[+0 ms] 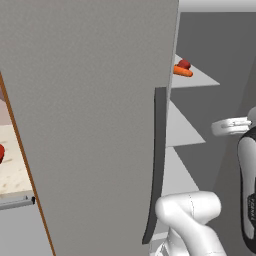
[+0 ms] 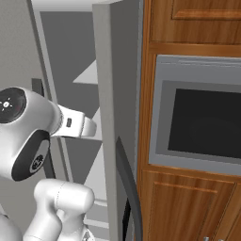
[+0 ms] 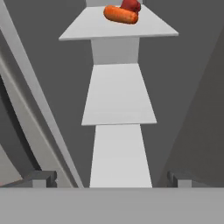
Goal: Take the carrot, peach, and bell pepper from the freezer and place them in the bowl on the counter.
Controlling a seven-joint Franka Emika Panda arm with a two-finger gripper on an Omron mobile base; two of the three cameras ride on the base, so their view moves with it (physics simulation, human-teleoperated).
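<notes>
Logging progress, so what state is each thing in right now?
freezer: door open.
carrot: lying on the top white shelf.
bell pepper: behind the carrot, same shelf.
pincer: open, holding nothing, below the shelf with the food.
bowl: on the counter.

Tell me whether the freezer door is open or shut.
Open. The grey door is swung out, so the white shelves inside show, with the carrot and a red fruit, likely the bell pepper, on the top one.
</notes>
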